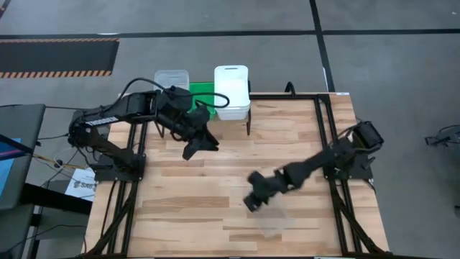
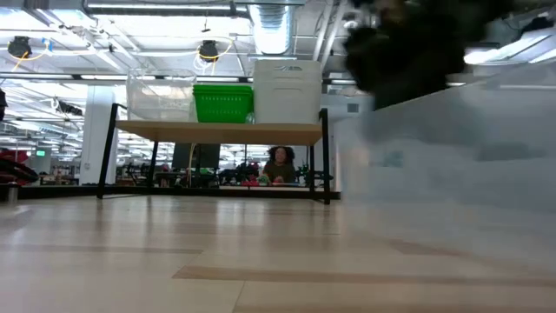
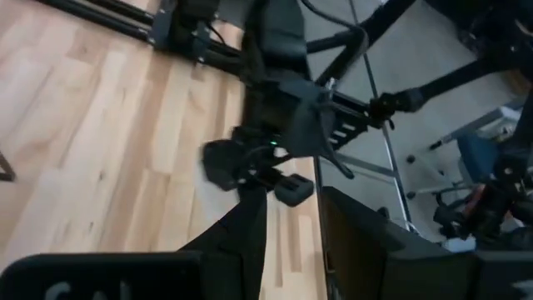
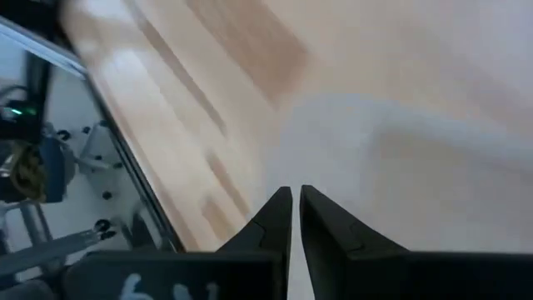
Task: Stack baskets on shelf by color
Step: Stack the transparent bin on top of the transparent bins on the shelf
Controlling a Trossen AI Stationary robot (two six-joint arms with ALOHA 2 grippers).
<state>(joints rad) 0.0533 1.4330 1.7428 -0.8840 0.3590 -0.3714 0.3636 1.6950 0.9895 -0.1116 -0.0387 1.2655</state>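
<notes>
The shelf [image 2: 217, 132] stands at the table's far edge on thin black legs. On its board sit a clear basket [image 1: 171, 78] [image 2: 161, 97], a green basket [image 1: 201, 92] [image 2: 222, 103] and white baskets [image 1: 231, 90] [image 2: 287, 91], in that order from left to right. Another clear basket [image 1: 278, 219] [image 2: 452, 165] is near the table's near edge, right of centre. My right gripper [image 1: 253, 201] [image 4: 293, 204] is at its left end, fingers almost together. My left gripper [image 1: 200, 144] [image 3: 291, 225] hangs open in front of the shelf, holding nothing. My right gripper comes down slanting from the table's right onto the clear basket's left end wall [image 4: 333, 158]. The two fingers [image 4: 275, 218] leave only a thin slit, and the pale wall seems to run into it. The gripper body hides the place of contact in the other views.
Black frame rails [image 1: 327, 137] border the table's left and right sides. The right arm [image 3: 275, 108] stretches across the middle of the table. Bare planks [image 1: 180, 201] lie between the two grippers and on the near left. A person [image 2: 280, 165] sits in the room beyond the shelf.
</notes>
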